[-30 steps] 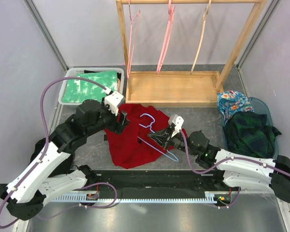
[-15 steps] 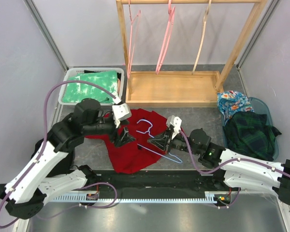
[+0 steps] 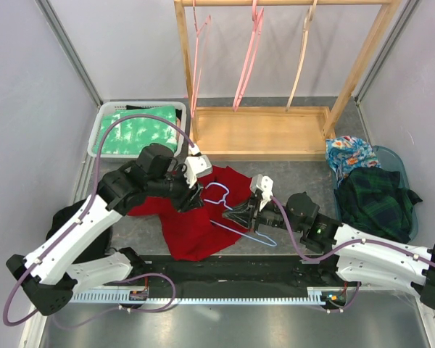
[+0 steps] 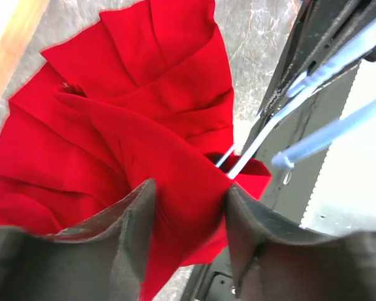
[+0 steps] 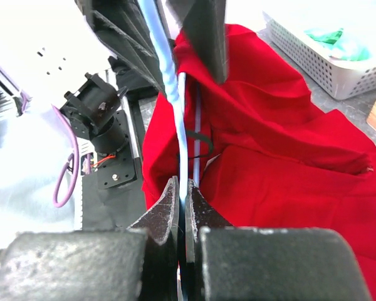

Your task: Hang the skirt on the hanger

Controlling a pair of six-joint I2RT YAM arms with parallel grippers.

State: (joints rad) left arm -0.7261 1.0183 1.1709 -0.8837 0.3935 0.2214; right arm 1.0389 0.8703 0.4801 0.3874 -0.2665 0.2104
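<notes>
The red skirt (image 3: 199,232) lies on the table (image 3: 304,181), the right gripper (image 5: 180,188) pinches the blue hanger (image 5: 180,144), and the left gripper (image 4: 189,188) sits half wide around a fold, grip unclear, so next it must squeeze and pull it over the hanger.

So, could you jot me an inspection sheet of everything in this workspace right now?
Surface: grey table.
Job's things: red skirt spread out; light blue hanger over it.
Clutter: white basket of green cloth, left; blue tub of clothes, right.
Grippers: left gripper open astride a skirt fold; right gripper shut on the hanger.
Cables: purple cables along both arms.
Surroundings: wooden rack with spare hangers behind.
</notes>
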